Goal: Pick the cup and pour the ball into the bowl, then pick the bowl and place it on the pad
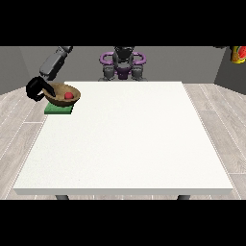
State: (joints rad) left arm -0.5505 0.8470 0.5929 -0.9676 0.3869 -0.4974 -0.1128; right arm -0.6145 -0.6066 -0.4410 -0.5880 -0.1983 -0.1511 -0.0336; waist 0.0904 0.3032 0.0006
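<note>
Table (129, 139): big white top, wood-plank floor around it; I stand at its far edge, small at the view's top.
My hand (35, 89): the one at the view's left – black, out past the table's far-left corner, at the left rim of the bowl.
Hold: thumb and fingers curl round the bowl's left rim – I have hold of it there; how the fingers lie beyond that I cannot tell.
My arm (54, 62): grey, slanting down from the upper right to that hand.
Bowl (61, 94): brown, wooden-looking, tipped a little with its left rim higher, opening turned toward the camera.
Ball (69, 95): red, inside the bowl, toward its right side.
Pad (59, 109): green, flat, on the table near the far-left corner – the bowl sits over it, covering its far part; whether the bowl's base touches it I cannot tell.
Cup: I cannot find it in this view.
Other hand: a dark bit of it shows at the view's top right, by the red and yellow thing.
Corner item (237, 54): red and yellow thing at the view's top right, well apart from the table.
</note>
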